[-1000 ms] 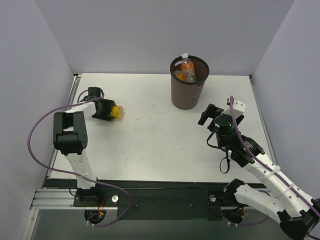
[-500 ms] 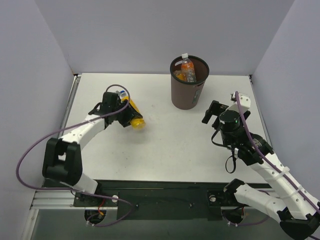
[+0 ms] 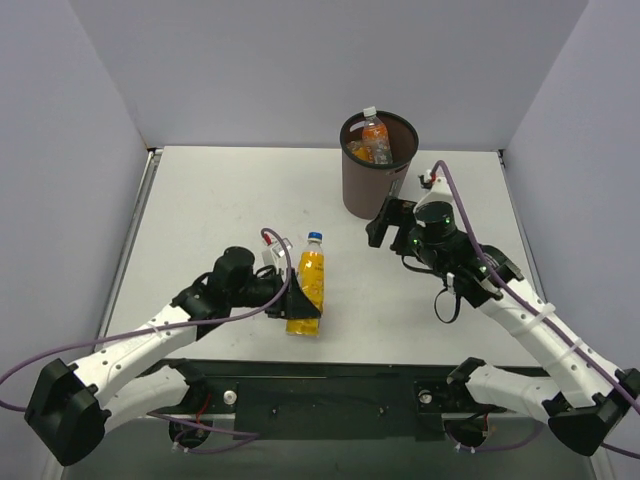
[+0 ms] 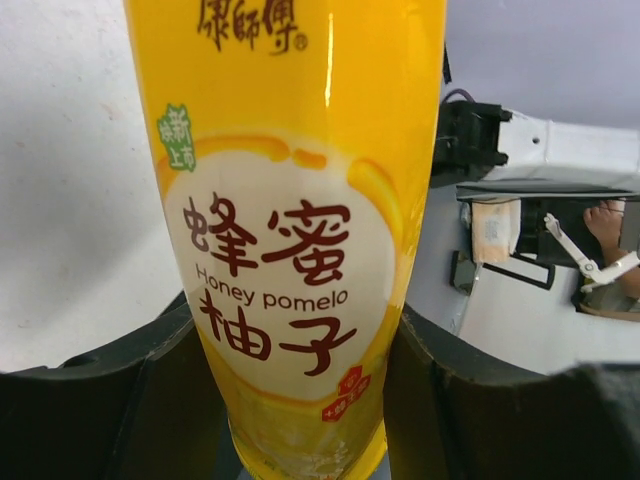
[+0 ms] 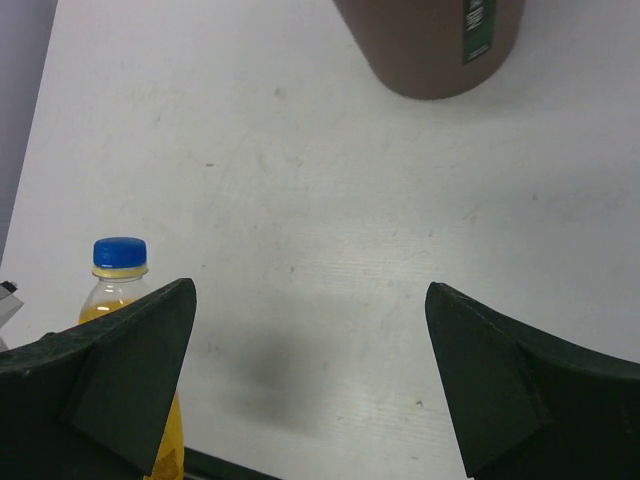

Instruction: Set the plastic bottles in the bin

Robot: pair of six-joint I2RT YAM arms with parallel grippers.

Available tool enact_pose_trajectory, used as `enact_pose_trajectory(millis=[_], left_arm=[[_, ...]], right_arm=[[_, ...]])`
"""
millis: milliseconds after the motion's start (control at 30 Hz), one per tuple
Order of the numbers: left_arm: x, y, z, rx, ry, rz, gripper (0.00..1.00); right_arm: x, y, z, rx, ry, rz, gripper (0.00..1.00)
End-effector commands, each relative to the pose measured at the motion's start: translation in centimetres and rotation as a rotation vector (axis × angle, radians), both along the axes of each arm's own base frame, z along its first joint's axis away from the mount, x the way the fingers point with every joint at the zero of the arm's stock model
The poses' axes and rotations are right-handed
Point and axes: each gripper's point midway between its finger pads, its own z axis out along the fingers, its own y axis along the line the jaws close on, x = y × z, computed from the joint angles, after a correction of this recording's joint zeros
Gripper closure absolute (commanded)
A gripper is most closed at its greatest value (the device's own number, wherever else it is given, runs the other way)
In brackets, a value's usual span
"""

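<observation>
My left gripper [image 3: 300, 297] is shut on the yellow bottle [image 3: 309, 284] with the blue cap and holds it upright near the table's front edge. The left wrist view is filled by its "Honey pomelo" label [image 4: 285, 260], with a jaw on each side. The dark brown bin [image 3: 375, 170] stands at the back centre with orange bottles [image 3: 374, 138] inside. My right gripper [image 3: 385, 222] is open and empty, just in front of the bin. The right wrist view shows the bin's base [image 5: 440, 45] and the yellow bottle [image 5: 118, 285] at lower left.
Grey walls close the table [image 3: 240, 190] at the back and both sides. A dark rail [image 3: 330, 395] runs along the front edge. Purple cables trail from both arms.
My left arm has swung from the far left to the front centre, carrying the yellow bottle and turning it upright. My right gripper has moved left and up toward the bin.
</observation>
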Motion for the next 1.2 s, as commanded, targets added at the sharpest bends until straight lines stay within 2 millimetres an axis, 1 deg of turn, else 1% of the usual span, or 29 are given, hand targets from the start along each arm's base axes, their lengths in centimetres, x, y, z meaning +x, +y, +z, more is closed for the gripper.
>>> enact_pose_trajectory(millis=[0, 100, 133, 200, 267, 300, 333, 367, 400, 433, 500, 533, 633, 667, 700, 733, 767, 800, 833, 867, 900, 933, 967, 1000, 1033, 1067, 1100, 1133, 1167], left_arm=[[-1.0, -0.7, 3.4, -0.156, -0.081, -0.030, 1.00], [-1.4, -0.5, 3.4, -0.162, -0.077, -0.032, 1.00], [-1.6, -0.6, 3.3, -0.171, -0.078, -0.034, 1.00], [-1.7, -0.7, 3.2, -0.175, -0.071, -0.029, 1.00], [-1.9, -0.8, 2.9, -0.170, -0.065, -0.033, 1.00], [-1.9, -0.8, 3.1, -0.175, -0.069, -0.035, 1.00], [-2.0, -0.7, 3.0, -0.179, -0.068, -0.032, 1.00], [-2.0, -0.8, 3.2, -0.186, -0.074, -0.033, 1.00], [-2.1, -0.7, 3.2, -0.191, -0.074, -0.032, 1.00], [-2.0, -0.7, 3.2, -0.188, -0.074, -0.028, 1.00], [-2.1, -0.5, 3.1, -0.183, -0.075, -0.024, 1.00], [-2.0, -0.4, 3.1, -0.180, -0.081, -0.019, 1.00], [-2.0, -0.2, 3.1, -0.170, -0.095, -0.014, 1.00], [-2.1, -0.2, 3.3, -0.175, -0.100, -0.017, 1.00], [-2.1, -0.2, 3.3, -0.176, -0.101, -0.019, 1.00], [-2.2, -0.2, 3.4, -0.183, -0.104, -0.023, 1.00], [-2.3, -0.2, 3.3, -0.188, -0.101, -0.024, 1.00], [-2.4, -0.1, 3.3, -0.192, -0.103, -0.022, 1.00], [-2.4, 0.0, 3.2, -0.197, -0.104, -0.018, 1.00], [-2.4, 0.0, 3.1, -0.197, -0.100, -0.015, 0.95], [-2.5, 0.1, 2.9, -0.203, -0.095, -0.007, 0.88], [-2.5, 0.1, 2.9, -0.206, -0.096, -0.003, 0.82], [-2.3, 0.3, 2.9, -0.209, -0.091, 0.017, 0.70], [-2.3, 0.3, 2.9, -0.209, -0.091, 0.024, 0.48], [-2.1, 0.5, 3.0, -0.208, -0.097, 0.043, 0.30], [-2.1, 0.7, 3.1, -0.205, -0.098, 0.052, 0.12], [-2.1, 0.8, 3.5, -0.217, -0.111, 0.059, 0.11], [-2.2, 1.0, 3.6, -0.215, -0.111, 0.064, 0.11], [-2.1, 1.2, 4.0, -0.219, -0.130, 0.080, 0.10]], right_arm=[[0.2, 4.9, -0.7, 0.109, 0.036, 0.113, 0.08], [0.0, 7.6, -0.7, 0.187, 0.027, 0.146, 0.06], [0.2, 8.6, -0.3, 0.227, 0.012, 0.172, 0.06], [0.1, 11.3, -1.0, 0.243, 0.051, 0.217, 0.05], [0.2, 12.7, -1.4, 0.263, 0.064, 0.209, 0.03], [0.6, 13.4, -0.9, 0.309, 0.038, 0.213, 0.02], [0.8, 13.9, -1.6, 0.320, 0.055, 0.211, 0.01], [1.0, 14.4, -1.4, 0.353, 0.058, 0.207, 0.01], [1.1, 15.1, -2.0, 0.356, 0.079, 0.223, 0.02], [1.2, 15.5, -1.5, 0.375, 0.080, 0.231, 0.03], [1.1, 16.6, -1.5, 0.401, 0.092, 0.256, 0.07], [0.8, 17.2, -1.9, 0.417, 0.117, 0.278, 0.10], [0.6, 17.9, -2.5, 0.435, 0.144, 0.293, 0.22], [0.7, 18.0, -2.8, 0.442, 0.154, 0.287, 0.31], [0.6, 18.3, -2.8, 0.454, 0.154, 0.296, 0.35], [0.7, 18.4, -3.0, 0.462, 0.161, 0.296, 0.47], [0.6, 18.7, -2.8, 0.477, 0.163, 0.309, 0.54], [0.6, 18.8, -3.1, 0.475, 0.169, 0.308, 0.70], [0.7, 18.9, -3.0, 0.480, 0.170, 0.310, 0.78], [0.7, 19.0, -3.1, 0.478, 0.170, 0.310, 0.94], [0.9, 18.9, -2.8, 0.477, 0.164, 0.307, 1.00], [1.2, 18.9, -2.6, 0.465, 0.157, 0.305, 1.00], [1.4, 18.4, -2.9, 0.434, 0.164, 0.283, 1.00], [1.8, 18.3, -2.3, 0.410, 0.142, 0.285, 1.00], [2.2, 17.6, -2.5, 0.373, 0.142, 0.258, 1.00], [2.5, 17.2, -1.8, 0.327, 0.124, 0.263, 1.00], [3.4, 16.1, -1.7, 0.277, 0.104, 0.221, 1.00], [3.8, 15.3, -0.6, 0.214, 0.077, 0.222, 1.00], [5.0, 13.8, -0.1, 0.131, 0.025, 0.184, 1.00]])
